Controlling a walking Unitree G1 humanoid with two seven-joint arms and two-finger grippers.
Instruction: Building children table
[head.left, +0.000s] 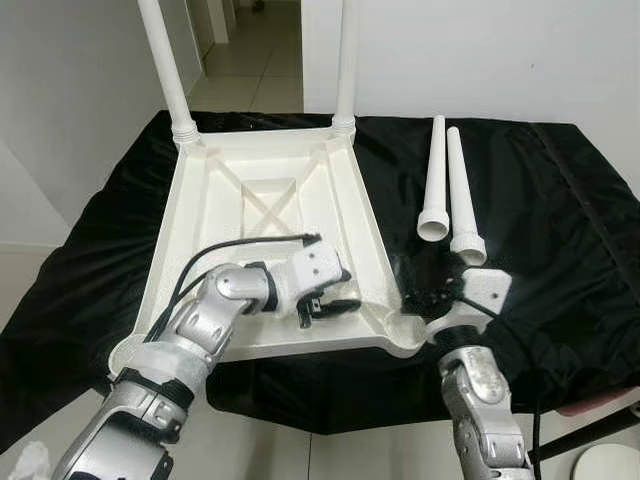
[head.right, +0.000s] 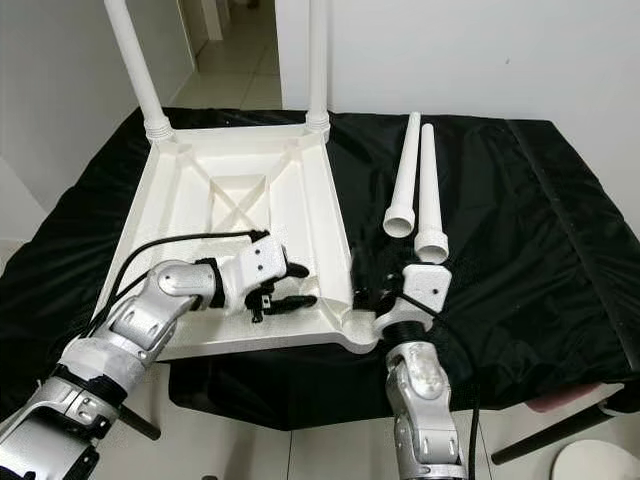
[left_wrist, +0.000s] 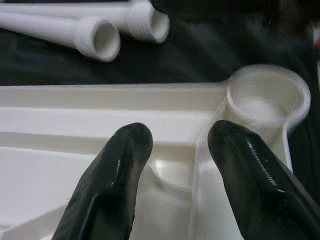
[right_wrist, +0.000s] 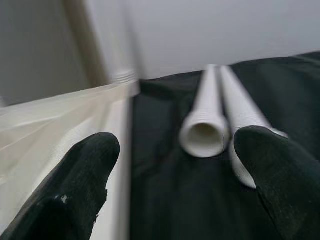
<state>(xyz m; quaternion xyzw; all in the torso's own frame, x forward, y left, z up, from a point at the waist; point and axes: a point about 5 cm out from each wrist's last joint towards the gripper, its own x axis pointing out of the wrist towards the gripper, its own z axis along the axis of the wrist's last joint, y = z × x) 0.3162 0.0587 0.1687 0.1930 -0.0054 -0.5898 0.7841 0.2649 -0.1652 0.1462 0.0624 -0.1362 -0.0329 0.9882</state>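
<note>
In the left eye view, a white plastic tabletop (head.left: 270, 250) lies upside down on a black cloth (head.left: 560, 250), its ribbed underside facing up and its long axis running away from the robot. Two legs (head.left: 165, 65) stand upright in its far corner sockets. Two loose legs (head.left: 447, 190) lie side by side on the cloth just right of it, wide threaded ends toward the robot, narrow ends pointing away. The left gripper (head.left: 330, 308) hovers over the near edge of the underside, fingers apart, holding nothing. The right gripper (head.left: 432, 292) sits by the near right corner socket (head.left: 405, 343). In the left wrist view, both black fingers (left_wrist: 112, 185) are spread above the ribs, the empty socket (left_wrist: 265, 100) just beyond. In the right wrist view, the fingers (right_wrist: 75, 190) are wide apart, framing the open ends of the loose legs.
</note>
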